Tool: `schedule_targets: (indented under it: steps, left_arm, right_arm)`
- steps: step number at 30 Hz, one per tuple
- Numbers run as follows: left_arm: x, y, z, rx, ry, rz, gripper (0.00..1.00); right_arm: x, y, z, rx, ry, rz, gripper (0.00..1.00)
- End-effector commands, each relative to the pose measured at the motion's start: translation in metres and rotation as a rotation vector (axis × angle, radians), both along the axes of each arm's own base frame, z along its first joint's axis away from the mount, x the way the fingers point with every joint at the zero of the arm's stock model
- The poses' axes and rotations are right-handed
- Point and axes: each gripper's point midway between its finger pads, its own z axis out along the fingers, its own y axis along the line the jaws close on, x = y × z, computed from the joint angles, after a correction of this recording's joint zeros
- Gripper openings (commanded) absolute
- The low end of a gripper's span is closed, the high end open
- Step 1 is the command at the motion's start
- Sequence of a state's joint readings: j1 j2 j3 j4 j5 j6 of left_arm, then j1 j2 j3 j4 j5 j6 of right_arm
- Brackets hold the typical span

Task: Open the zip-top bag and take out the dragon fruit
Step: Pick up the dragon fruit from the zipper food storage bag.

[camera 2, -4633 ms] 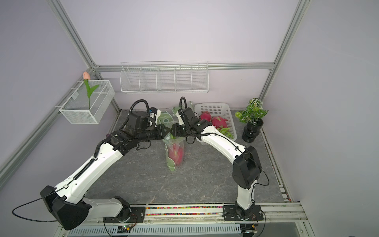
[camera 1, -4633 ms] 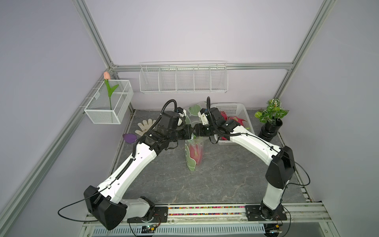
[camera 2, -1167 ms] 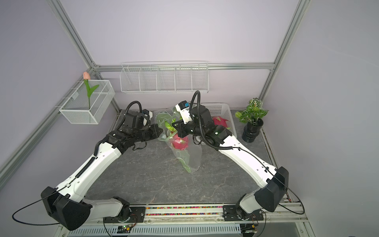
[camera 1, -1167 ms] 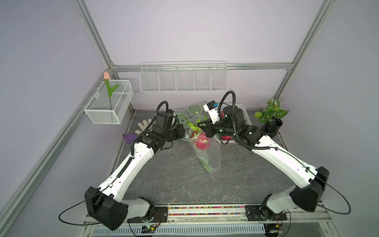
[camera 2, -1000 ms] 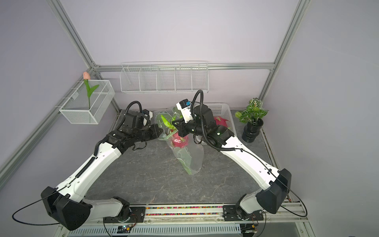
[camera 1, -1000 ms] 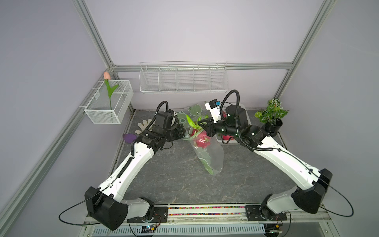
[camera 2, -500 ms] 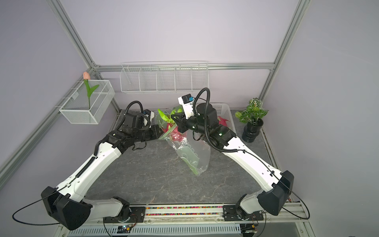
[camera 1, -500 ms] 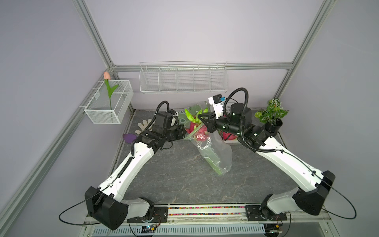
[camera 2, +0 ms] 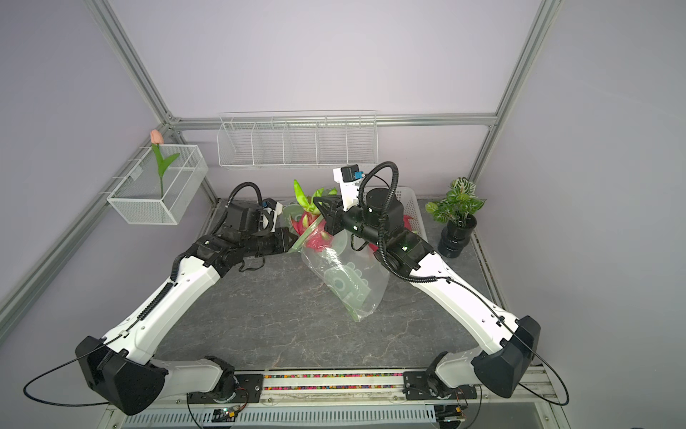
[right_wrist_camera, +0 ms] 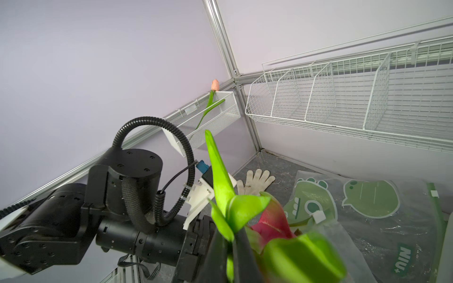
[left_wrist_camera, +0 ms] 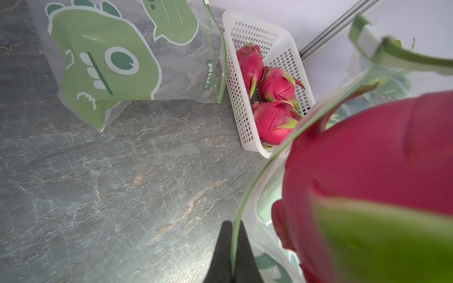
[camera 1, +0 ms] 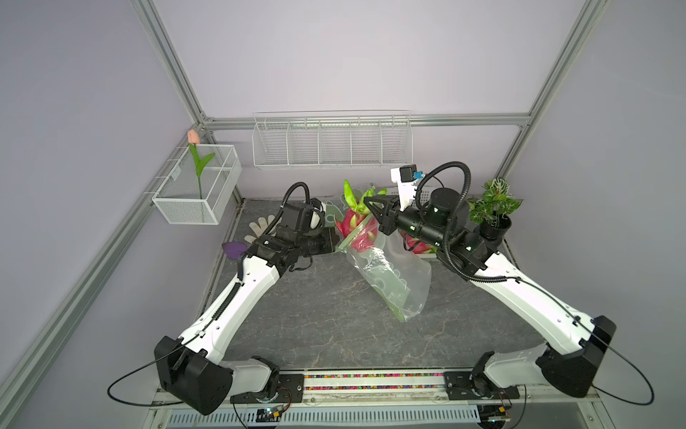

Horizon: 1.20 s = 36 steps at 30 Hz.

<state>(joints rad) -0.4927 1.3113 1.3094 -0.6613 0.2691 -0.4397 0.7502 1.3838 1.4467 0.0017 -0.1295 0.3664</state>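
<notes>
Extracting is the step in hand. The zip-top bag is open at the mouth and the dragon fruit sits half out of it, raised above the table at about 12 o'clock in both top views. The right gripper is clenched on one green scale of the fruit. The left gripper is clamped on the bag at its zip edge, at the fruit's 8 o'clock. The bag body hangs toward 5 o'clock. The next move likely calls for the right arm to lift the fruit clear while the left pins the bag back — then over to the white basket at 1 o'clock, where three other fruits lie. The thin scale grip may slip.
</notes>
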Motion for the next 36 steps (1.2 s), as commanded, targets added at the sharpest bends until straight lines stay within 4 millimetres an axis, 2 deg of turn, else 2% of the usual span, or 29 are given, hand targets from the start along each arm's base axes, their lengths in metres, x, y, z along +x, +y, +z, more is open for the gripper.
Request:
schedule_targets:
  steps: [1, 4, 8, 11, 15, 21, 29, 36]
  left_arm:
    - [-0.006, 0.000, 0.034, -0.027, -0.095, -0.048, 0.00]
    - [-0.011, 0.000, 0.050, -0.048, -0.141, -0.065, 0.00]
    - [-0.016, 0.002, 0.067, -0.067, -0.200, -0.074, 0.00]
    - [-0.016, 0.006, 0.071, -0.048, -0.216, -0.060, 0.00]
    - [-0.012, 0.014, 0.066, 0.011, -0.210, -0.031, 0.00]
    - [-0.010, 0.014, 0.060, 0.034, -0.208, -0.034, 0.00]
    - [0.000, 0.015, 0.033, 0.090, -0.147, -0.016, 0.00]
    - [0.002, 0.016, 0.038, 0.063, -0.144, 0.015, 0.00]
  right_arm:
    - [0.006, -0.012, 0.024, 0.059, -0.062, -0.059, 0.07]
    - [0.016, -0.007, 0.009, 0.004, -0.029, -0.073, 0.07]
    - [0.025, 0.011, -0.016, -0.069, 0.039, -0.026, 0.07]
    - [0.027, 0.023, -0.028, -0.099, 0.074, 0.019, 0.07]
    - [0.025, 0.029, -0.031, -0.115, 0.080, 0.054, 0.07]
    - [0.023, 0.031, -0.019, -0.097, 0.057, 0.071, 0.07]
    - [0.019, 0.032, 0.015, 0.006, 0.020, 0.092, 0.07]
    - [0.002, 0.037, 0.039, 0.082, -0.004, 0.186, 0.07]
